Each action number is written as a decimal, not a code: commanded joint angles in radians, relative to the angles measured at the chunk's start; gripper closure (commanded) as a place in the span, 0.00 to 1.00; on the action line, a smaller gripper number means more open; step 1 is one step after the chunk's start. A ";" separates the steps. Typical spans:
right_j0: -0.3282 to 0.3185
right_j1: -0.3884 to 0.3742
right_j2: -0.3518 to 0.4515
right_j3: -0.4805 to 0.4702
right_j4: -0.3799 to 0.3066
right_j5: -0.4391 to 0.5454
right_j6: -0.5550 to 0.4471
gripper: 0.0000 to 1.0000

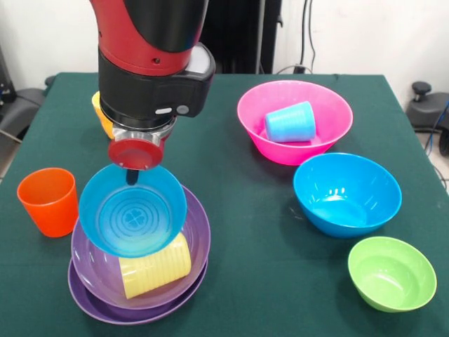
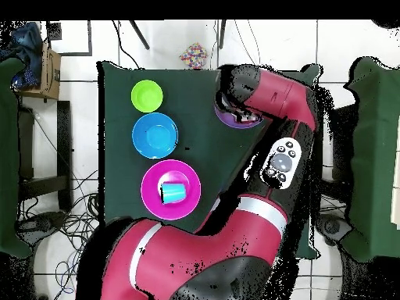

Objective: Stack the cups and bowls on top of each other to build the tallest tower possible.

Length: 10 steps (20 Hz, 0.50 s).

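I find no words, brands or numbers to read on my arm (image 1: pixel 151 49), on any cup or bowl, or on the table (image 1: pixel 231 210). The buttons on my arm carry marks too small to read.

The Sawyer arm (image 1: pixel 151 42) shows a glossy red shell over a black inner sleeve, ending in a broad black wrist collar with a pale grey side panel and two small oval buttons, one light and one dark. Below the collar sits a ringed silver flange, and under that a round, flat red disc with a thin dark stem beneath it. From overhead, the arm (image 2: pixel 258 203) reads as thick, rounded crimson segments joined by black bands, with a grey oval control pad (image 2: pixel 283 162) carrying a round dial and several small dark buttons on the upper link.
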State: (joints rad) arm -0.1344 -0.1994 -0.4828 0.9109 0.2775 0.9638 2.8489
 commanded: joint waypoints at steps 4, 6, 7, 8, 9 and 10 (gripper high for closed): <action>-0.012 0.004 0.143 0.107 -0.092 -0.074 -0.179 1.00; -0.012 0.002 0.142 0.106 -0.094 -0.066 -0.183 1.00; -0.012 0.002 0.140 0.102 -0.096 -0.060 -0.185 1.00; -0.011 0.002 0.137 0.099 -0.095 -0.052 -0.181 1.00; -0.013 0.001 0.139 0.100 -0.093 -0.051 -0.183 1.00; -0.014 0.003 0.139 0.097 -0.096 -0.052 -0.186 1.00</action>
State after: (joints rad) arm -0.1351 -0.1995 -0.4747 0.9330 0.2769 0.9470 2.8489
